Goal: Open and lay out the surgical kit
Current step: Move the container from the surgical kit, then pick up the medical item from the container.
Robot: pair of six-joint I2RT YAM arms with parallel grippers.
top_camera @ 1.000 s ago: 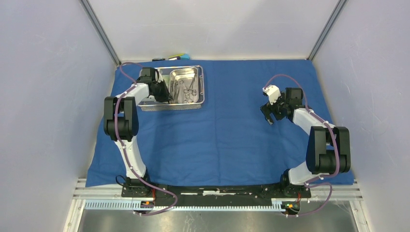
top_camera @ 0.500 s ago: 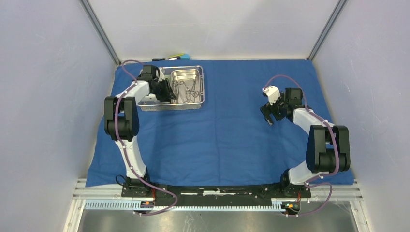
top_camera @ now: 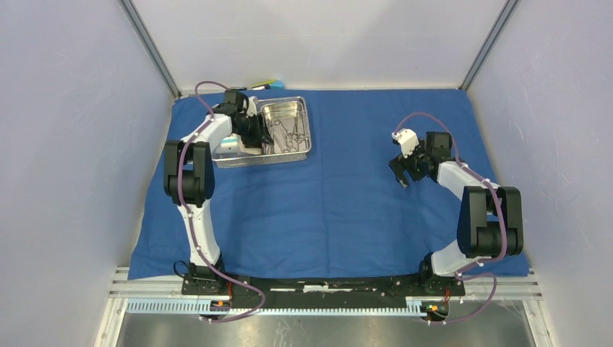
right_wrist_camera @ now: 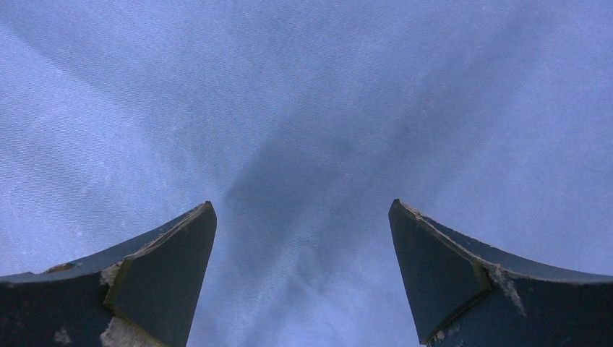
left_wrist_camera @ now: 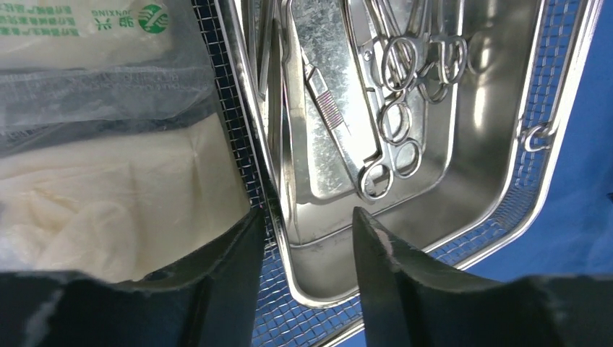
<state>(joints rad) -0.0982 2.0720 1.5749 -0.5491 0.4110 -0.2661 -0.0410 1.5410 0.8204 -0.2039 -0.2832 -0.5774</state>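
Blue cloth wrap [top_camera: 340, 195] is lying spread flat, mesh tray [top_camera: 260, 160] sitting at its far-left corner.
Left claw [left_wrist_camera: 305, 217] released, straddling steel pan [left_wrist_camera: 470, 166] wall; packets [left_wrist_camera: 108, 181] lying beside, instruments [left_wrist_camera: 394, 72] inside; right claw [right_wrist_camera: 300, 217] gaping over bare cloth; small coloured items behind tray.

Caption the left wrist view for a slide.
Left hand open astride steel pan rim; scissors inside, gauze packet alongside in mesh tray.

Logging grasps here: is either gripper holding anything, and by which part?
Nothing is held. The left gripper straddles the rim of the steel pan, jaws apart, not clamping; the right gripper hangs open over the blue cloth.
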